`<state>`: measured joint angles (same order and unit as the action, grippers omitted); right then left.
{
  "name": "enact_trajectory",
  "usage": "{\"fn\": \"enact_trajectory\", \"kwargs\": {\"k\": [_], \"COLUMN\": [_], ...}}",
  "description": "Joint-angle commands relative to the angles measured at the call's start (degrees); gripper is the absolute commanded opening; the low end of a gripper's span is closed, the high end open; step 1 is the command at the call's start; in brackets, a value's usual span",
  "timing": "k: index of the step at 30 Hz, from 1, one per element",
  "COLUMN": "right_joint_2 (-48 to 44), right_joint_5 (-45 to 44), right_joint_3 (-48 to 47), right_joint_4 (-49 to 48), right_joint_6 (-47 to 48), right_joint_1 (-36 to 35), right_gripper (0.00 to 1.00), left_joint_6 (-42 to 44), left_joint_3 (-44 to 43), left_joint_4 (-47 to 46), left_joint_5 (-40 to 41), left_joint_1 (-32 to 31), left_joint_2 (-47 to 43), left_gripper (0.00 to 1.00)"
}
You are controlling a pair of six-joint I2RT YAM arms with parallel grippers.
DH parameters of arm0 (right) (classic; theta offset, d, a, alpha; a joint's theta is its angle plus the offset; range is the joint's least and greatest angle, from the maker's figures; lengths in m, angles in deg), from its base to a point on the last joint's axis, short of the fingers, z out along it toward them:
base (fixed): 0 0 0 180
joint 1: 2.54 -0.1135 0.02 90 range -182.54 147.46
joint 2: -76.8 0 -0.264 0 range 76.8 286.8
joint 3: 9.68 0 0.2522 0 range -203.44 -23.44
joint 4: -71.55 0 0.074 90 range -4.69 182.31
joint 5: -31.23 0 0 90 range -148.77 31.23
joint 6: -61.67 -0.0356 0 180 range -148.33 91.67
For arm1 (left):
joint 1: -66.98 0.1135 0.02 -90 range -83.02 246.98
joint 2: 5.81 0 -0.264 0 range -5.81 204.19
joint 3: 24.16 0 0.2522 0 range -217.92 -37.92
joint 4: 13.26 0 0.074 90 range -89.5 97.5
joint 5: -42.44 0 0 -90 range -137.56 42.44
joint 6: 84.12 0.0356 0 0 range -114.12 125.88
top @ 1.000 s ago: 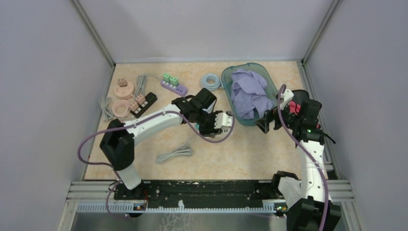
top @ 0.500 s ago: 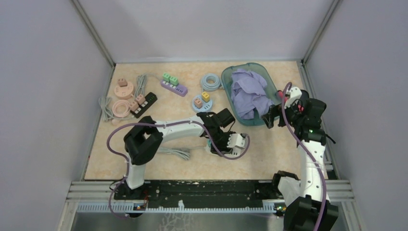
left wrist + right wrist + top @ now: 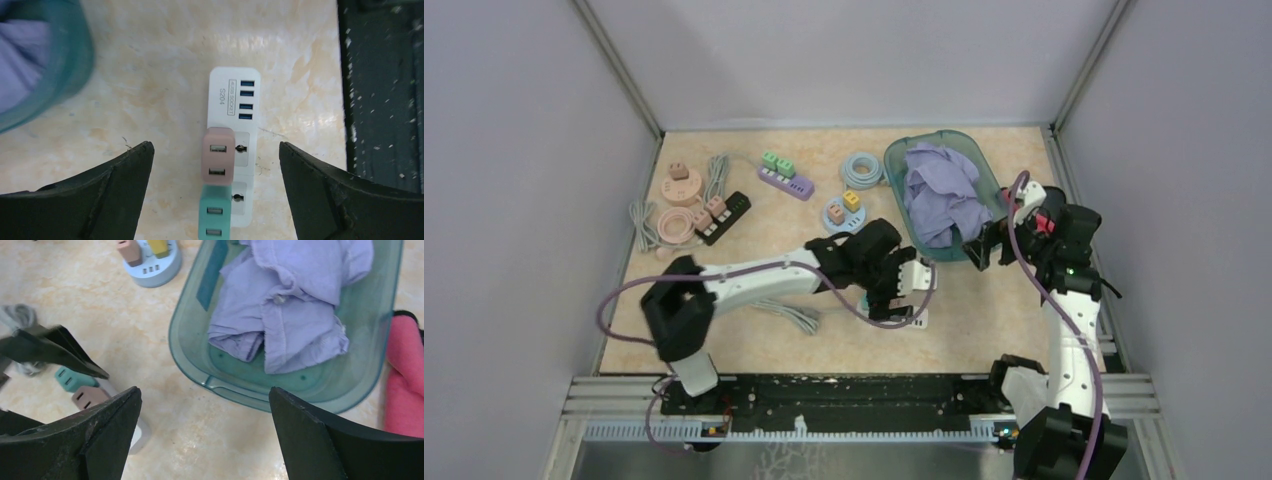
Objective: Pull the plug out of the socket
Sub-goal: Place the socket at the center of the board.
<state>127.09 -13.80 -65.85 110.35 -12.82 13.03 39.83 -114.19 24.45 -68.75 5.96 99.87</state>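
Counting from the left wrist: one white power strip [image 3: 233, 80], two plugs on it, pink plug [image 3: 218, 160] and teal plug [image 3: 214, 222], plus four blue USB ports [image 3: 245, 93]. Overhead, three grey cable bundles [image 3: 717, 175], one blue coil [image 3: 861, 170], one teal basin [image 3: 320, 385], one purple cloth [image 3: 295, 300].

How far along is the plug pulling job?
Done: the left gripper hangs open over the strip, lined up on the pink plug. In hand: nothing gripped; that and the teal plug sit in their sockets. Left: close on a plug and pull it free.
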Motion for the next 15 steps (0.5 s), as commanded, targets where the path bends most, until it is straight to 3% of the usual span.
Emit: {"fn": "enact_trajectory", "kwargs": {"k": [1,5,8,15], "right_joint_2": [-0.8,0.0,0.5,2.8], "right_joint_5": [11.5,23.8,32.6,39.4], "right_joint_3": [-0.8,1.2,2.4,1.1], "right_joint_4": [0.2,2.2,8.1,28.5], "right_joint_6": [4.0,8.7,20.5,49.9], "right_joint_1": [0.5,0.5,0.5,-1.0], "right_gripper": [0.99,0.99,0.98,0.99], "left_joint_6": [-8.7,-19.8,-26.8,-34.8], "left_joint_3": [10.7,27.7,39.1,55.3], "left_joint_4": [-17.0,-35.6,-48.0,-56.2], "left_joint_5": [-0.8,1.7,2.8,11.9], "left_joint_1": [-0.2,0.0,0.2,0.3], "left_joint_2": [-16.7,-30.4,-39.1,-52.5], "left_gripper": [1.00,1.00,1.00,1.00]}}
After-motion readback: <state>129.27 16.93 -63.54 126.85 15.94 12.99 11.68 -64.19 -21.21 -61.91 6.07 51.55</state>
